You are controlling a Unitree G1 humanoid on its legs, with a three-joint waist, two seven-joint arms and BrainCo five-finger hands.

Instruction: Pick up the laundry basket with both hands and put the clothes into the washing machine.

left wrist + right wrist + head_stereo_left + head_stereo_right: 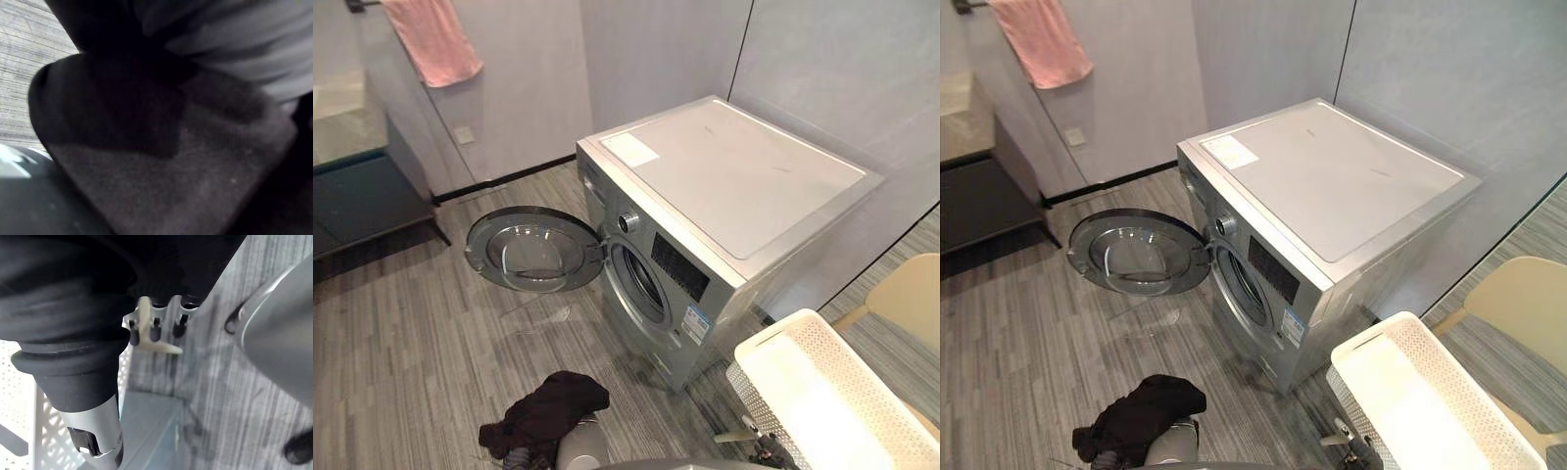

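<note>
The dark clothes [546, 409] lie bundled over my left hand [530, 458], low in front of the washing machine [724, 176]. Under the cloth I cannot tell how those fingers stand. The machine's round door [533, 250] is swung wide open. The white basket [773, 333] is on my right, with my right hand [154, 330] at its lower corner. Those fingers grip nothing.

dark cloth [161, 161] bunched up close, a fold across it, grey plank floor [22, 73] behind
</note>
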